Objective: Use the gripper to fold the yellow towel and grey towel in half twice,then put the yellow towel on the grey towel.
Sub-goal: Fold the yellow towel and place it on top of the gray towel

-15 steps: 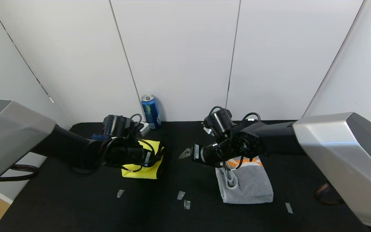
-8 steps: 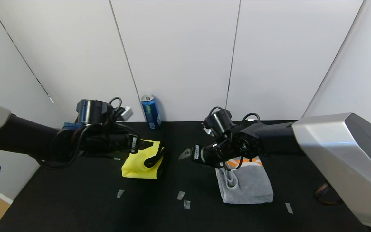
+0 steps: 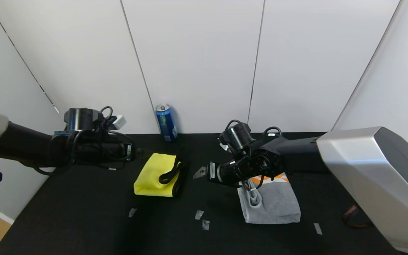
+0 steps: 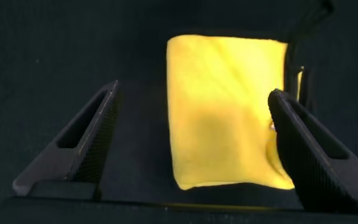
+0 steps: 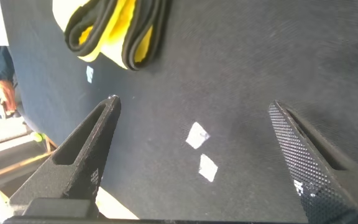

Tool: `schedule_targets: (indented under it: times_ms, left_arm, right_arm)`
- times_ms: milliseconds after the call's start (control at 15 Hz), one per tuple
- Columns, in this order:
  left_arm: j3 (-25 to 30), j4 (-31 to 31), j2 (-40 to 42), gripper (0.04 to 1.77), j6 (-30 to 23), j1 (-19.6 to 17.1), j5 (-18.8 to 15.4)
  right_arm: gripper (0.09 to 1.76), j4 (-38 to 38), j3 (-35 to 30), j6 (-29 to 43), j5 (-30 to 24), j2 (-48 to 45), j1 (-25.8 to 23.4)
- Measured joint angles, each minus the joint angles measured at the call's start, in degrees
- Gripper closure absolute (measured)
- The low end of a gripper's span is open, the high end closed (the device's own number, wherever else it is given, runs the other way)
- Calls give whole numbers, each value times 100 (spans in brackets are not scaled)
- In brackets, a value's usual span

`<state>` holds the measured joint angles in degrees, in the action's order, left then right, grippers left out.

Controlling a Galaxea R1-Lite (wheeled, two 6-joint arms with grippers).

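Yellow towel lies folded on the black table, a little in front of my left claw and apart from it. Through my left wrist camera I see the towel as a flat yellow rectangle between and beyond my two fingers, which stand wide apart and hold nothing. The black edge trim of this towel makes a loose curl at the side that faces my right claw.

My right claw hangs above the table between the two towels, with the yellow one on one side of it and the grey towel on the other side, partly under my right wrist. Its fingers are also spread wide and empty. My right wrist camera shows, past them, the trimmed edge of the yellow towel and two small pieces of tape on the black cloth below.

The grey towel is folded into a thick rectangle, with orange marks at the end nearest to my right arm. The two towels are well apart; neither lies on the other.

Behind my left claw, at the white wall, stands a blue can. More bits of tape lie on the table nearer to my body than both claws.
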<state>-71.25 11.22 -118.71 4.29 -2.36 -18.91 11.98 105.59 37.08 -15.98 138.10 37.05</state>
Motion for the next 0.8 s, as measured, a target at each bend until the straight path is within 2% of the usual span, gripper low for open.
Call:
schedule_targets:
  times_ms: [200,400,533,800]
  left_arm:
    - [-134,-178,-227,13,-82,-193,-681]
    - [-206,-296,-400,12,-172,-290,-1087]
    - [-276,-402,-505,12,-218,-339,-1251]
    - [-391,-552,-767,11,-213,-378,-1319]
  right_arm:
    - [14,-202,157,189,-49,22,104]
    - [14,-561,617,296,-399,173,179]
    - [14,-1245,819,463,-983,328,201]
    - [14,-2036,881,629,-1139,772,280]
